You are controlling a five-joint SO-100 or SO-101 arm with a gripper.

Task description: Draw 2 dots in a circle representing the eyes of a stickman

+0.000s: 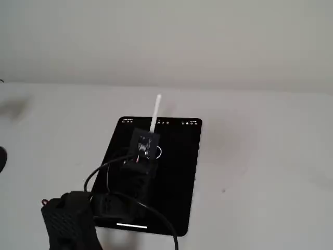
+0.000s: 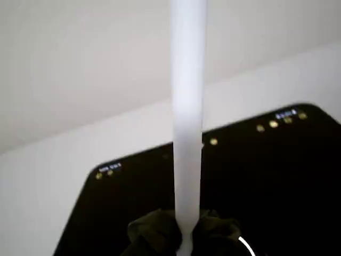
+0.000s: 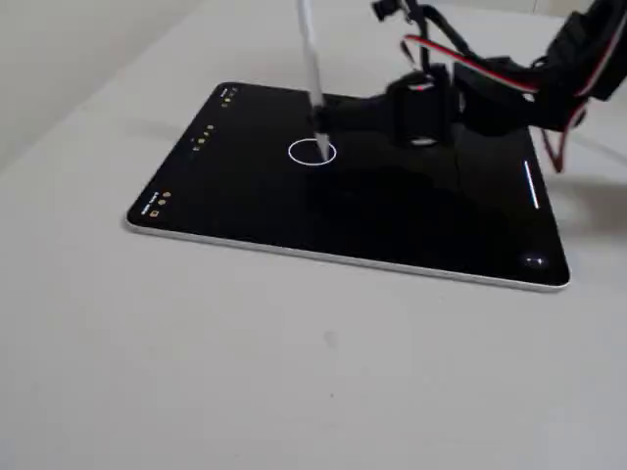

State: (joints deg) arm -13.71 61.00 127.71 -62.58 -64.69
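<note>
Tool [image 3: 328,122] clamped on stylus [image 3: 312,69], tip inside circle [image 3: 312,152]; risked a dragged streak if slid sideways.

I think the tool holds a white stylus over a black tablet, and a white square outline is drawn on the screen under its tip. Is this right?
Not quite: the outline on the screen is a circle, not a square, as a fixed view shows. The rest holds: the tool holds the white stylus over the black tablet, with the tip at that outline.
</note>
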